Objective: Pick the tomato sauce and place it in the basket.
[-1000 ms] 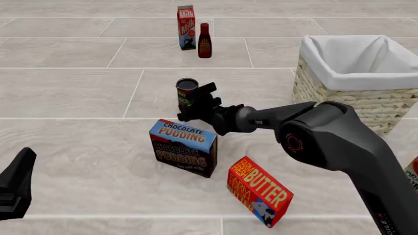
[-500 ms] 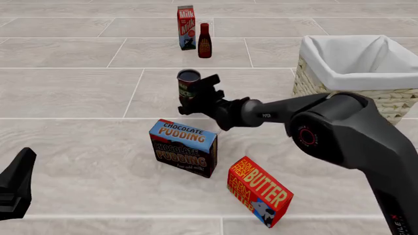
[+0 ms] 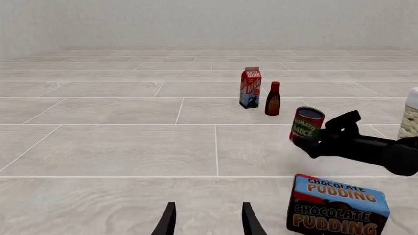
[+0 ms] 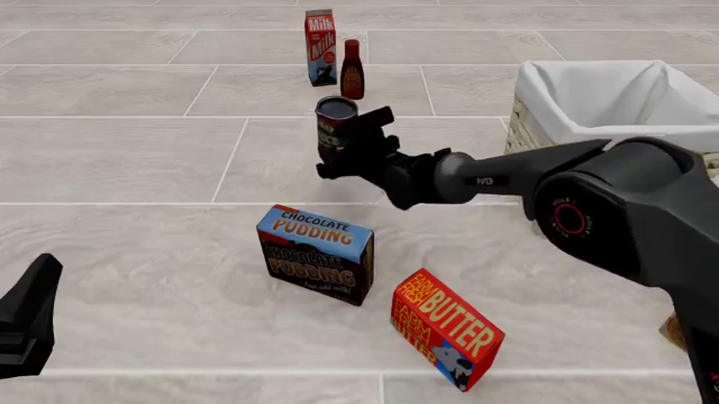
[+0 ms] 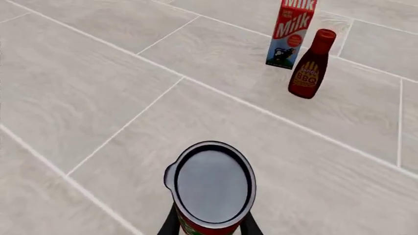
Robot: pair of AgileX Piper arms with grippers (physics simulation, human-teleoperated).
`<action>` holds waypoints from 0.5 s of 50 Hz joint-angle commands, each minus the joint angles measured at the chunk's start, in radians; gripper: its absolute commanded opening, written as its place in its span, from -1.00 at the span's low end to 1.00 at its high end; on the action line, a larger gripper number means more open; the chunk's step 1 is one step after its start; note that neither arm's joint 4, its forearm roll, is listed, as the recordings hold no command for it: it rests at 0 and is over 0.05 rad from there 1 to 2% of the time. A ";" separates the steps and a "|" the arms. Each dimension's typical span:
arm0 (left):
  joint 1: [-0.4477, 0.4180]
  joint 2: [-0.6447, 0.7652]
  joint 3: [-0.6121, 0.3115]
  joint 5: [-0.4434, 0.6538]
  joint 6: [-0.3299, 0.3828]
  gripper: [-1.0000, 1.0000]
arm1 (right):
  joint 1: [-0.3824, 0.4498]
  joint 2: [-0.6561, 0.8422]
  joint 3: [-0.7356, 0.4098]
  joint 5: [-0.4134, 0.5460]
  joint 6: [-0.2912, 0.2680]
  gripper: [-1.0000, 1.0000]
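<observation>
My right gripper (image 4: pixel 346 145) is shut on the tomato sauce (image 4: pixel 333 123), a small can with a red and green label and a dark grey top, and holds it in the air above the floor. The can also shows in the left wrist view (image 3: pixel 306 124) and close up in the right wrist view (image 5: pixel 212 188), between the fingers. The basket (image 4: pixel 584 160), pale wicker with white cloth lining, stands at the right, apart from the can. My left gripper (image 3: pixel 207 220) is open and empty at the near left, far from the can.
A milk carton (image 4: pixel 322 47) and a dark red-brown bottle (image 4: pixel 353 71) stand at the back. A chocolate pudding box (image 4: pixel 316 253) and a butter box (image 4: pixel 446 328) lie in front of the held can.
My right gripper has lifted the tomato sauce higher and carried it a little right and farther away. The left arm has not moved.
</observation>
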 commanded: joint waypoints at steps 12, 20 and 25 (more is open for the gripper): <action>0.000 0.000 0.000 0.000 0.000 1.00 | -0.015 -0.126 0.122 -0.046 0.014 -1.00; 0.000 0.000 0.000 0.000 0.000 1.00 | -0.020 -0.168 0.166 -0.064 0.027 -1.00; 0.000 0.000 0.000 0.000 0.000 1.00 | -0.023 -0.203 0.209 -0.081 0.032 -1.00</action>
